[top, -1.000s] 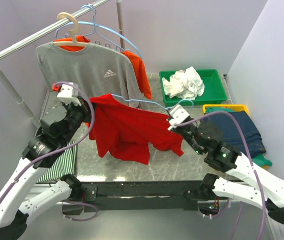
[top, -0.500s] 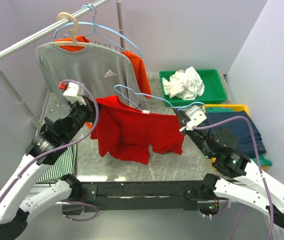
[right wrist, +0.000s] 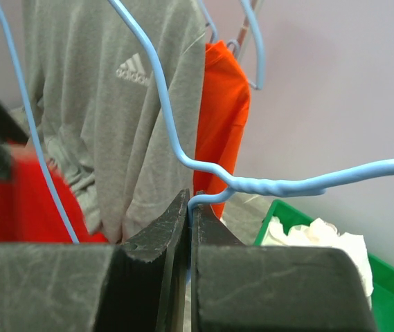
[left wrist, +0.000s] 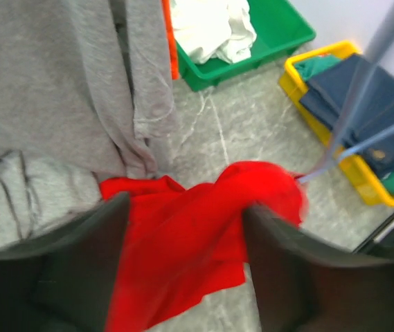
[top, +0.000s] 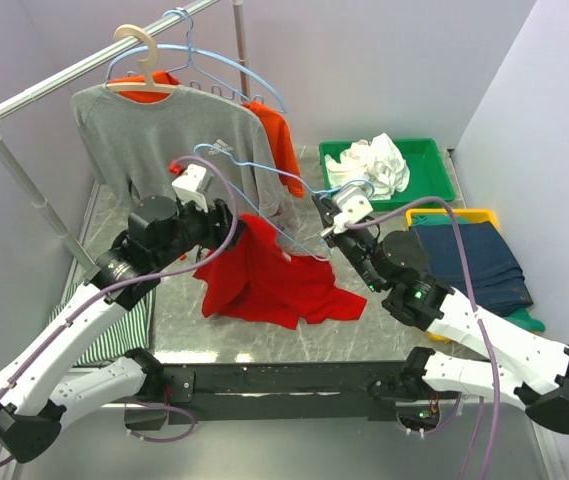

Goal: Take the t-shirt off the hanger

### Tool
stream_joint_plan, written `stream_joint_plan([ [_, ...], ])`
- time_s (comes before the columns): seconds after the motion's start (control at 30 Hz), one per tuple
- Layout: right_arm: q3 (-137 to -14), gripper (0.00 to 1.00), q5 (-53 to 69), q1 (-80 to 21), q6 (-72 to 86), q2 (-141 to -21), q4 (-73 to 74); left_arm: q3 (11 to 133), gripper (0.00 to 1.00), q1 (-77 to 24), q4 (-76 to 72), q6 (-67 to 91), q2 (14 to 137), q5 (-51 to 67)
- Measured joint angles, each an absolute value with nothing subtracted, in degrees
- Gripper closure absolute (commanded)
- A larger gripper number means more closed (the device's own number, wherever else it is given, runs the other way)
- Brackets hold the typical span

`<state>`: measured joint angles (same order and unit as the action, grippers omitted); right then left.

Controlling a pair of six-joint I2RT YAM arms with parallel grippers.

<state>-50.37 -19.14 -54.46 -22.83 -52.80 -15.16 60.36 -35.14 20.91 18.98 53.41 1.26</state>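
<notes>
The red t-shirt (top: pixel 269 285) lies crumpled on the table, its top edge raised near my left gripper (top: pixel 232 218). That gripper (left wrist: pixel 183 207) hangs above the shirt (left wrist: pixel 203 228) with its jaws apart and some of its cloth still between them. The blue wire hanger (top: pixel 264 170) is held up in the air by my right gripper (top: pixel 336 222). Its jaws are shut on the wire (right wrist: pixel 280 185) just below the twisted neck. One lower end of the wire (left wrist: pixel 328 162) meets the shirt's edge; I cannot tell whether it is still hooked in the cloth.
A grey sweatshirt (top: pixel 174 140) and an orange garment (top: pixel 279 140) hang from the rail (top: pixel 54 80) right behind the hanger. A green bin (top: pixel 434 185) with white cloth and a yellow bin (top: pixel 419 215) with navy clothes stand at the right. Striped fabric (top: pixel 124 320) lies at the left.
My left gripper has opened and let go of the red t-shirt, which dropped toward the table. The right gripper has swung the hanger up and to the left.
</notes>
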Motion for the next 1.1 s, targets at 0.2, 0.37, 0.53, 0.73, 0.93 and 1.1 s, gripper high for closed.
stream_joint_plan([
  [0.2, -51.55, 1.0, -21.43, -54.46, -22.83, -53.39, -17.19, 60.36, 0.04, -36.05, 22.37, 17.74, 51.37, -0.03],
  [0.37, -52.36, 1.0, -21.89, -54.43, -22.92, -52.8, -15.9, 60.36, 0.04, -36.05, 25.19, 17.02, 46.68, -1.58],
  [0.53, -58.0, 1.0, -16.86, -54.35, -21.04, -53.91, -4.32, 61.47, 0.03, -36.1, 28.64, 15.73, 42.06, -1.78],
  [0.73, -63.4, 1.0, -7.4, -54.39, -17.19, -57.1, 8.8, 70.32, 0.04, -36.1, 32.53, 13.1, 40.95, 0.21],
  [0.93, -68.2, 1.0, -6.26, -55.35, -16.38, -65.89, 19.22, 80.12, 0.04, -36.1, 33.74, 11.46, 40.18, 7.62],
  [1.1, -68.58, 1.0, -6.76, -57.36, -17.28, -69.6, 25.45, 79.79, 0.03, -36.12, 34.65, 9.63, 39.11, 9.8],
])
